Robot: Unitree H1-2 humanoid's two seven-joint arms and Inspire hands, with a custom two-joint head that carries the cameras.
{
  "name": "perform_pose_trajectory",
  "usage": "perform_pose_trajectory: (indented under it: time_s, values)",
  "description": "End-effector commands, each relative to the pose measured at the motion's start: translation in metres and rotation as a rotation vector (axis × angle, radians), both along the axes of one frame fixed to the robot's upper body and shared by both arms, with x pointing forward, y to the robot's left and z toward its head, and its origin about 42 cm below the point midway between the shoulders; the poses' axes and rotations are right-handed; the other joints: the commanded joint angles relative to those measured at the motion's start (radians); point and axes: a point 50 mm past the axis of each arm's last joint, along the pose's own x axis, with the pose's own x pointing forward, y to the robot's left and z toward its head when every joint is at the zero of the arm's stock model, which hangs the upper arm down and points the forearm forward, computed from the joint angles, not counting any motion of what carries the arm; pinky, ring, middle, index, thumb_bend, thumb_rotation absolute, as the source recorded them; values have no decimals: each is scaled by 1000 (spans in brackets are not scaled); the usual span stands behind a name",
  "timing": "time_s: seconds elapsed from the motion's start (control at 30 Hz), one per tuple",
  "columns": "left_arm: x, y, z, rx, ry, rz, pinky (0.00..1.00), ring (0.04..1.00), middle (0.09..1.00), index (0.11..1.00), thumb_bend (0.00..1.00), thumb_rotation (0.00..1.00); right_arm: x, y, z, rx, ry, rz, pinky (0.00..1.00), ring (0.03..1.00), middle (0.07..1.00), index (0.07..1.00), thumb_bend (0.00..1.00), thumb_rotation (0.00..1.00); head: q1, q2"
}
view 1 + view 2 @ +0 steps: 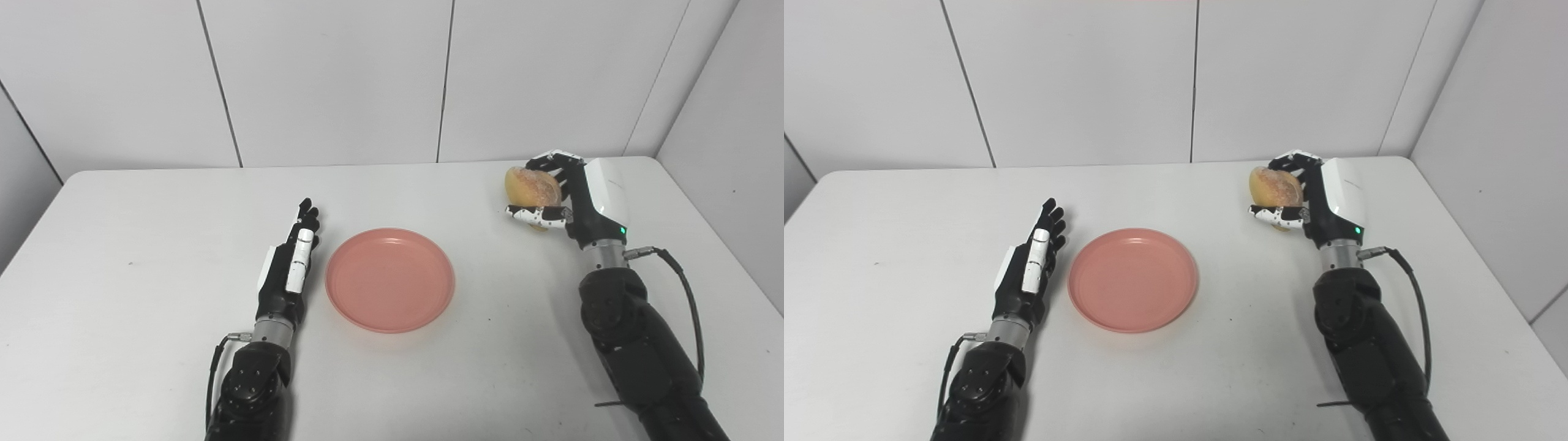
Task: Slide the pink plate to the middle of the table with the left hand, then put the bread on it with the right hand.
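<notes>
The right hand (566,196) is gripping the bread (533,187) around its sides; the bread is likely soft and light, so squeeze gently. The left hand (293,266) is held on edge, fingers extended, holding nothing, beside the pink plate (390,279).

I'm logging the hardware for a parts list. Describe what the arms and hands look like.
Both arms are glossy black with rounded shells and a silver metal ring at each wrist. The left hand is black with white plates on its back and along one finger. The right hand has a large white back cover with a small green light, and white, black-dotted finger segments. A black cable loops from each wrist.
</notes>
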Motion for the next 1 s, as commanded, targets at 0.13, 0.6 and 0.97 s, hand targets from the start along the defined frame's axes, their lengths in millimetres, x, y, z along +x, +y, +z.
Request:
perform_pose_trajectory:
  time_s: [0.13, 0.6, 0.97]
  values:
    - [5, -5, 18, 2, -69, -26, 1000, 1000, 1000, 1000, 621, 1000, -13, 45, 33, 30, -90, 135, 300, 379, 477, 498, 518, 0, 1, 0]
    - [6, -7, 16, 0, -67, -26, 1000, 1000, 1000, 1000, 630, 1000, -32, 121, 21, 29, -39, 327, 312, 397, 448, 538, 515, 0, 10, 4]
    - [6, -10, 17, -12, -70, -34, 1000, 1000, 1000, 1000, 633, 1000, -35, 147, -3, -61, 25, 398, 309, 388, 437, 532, 516, 0, 13, 6]
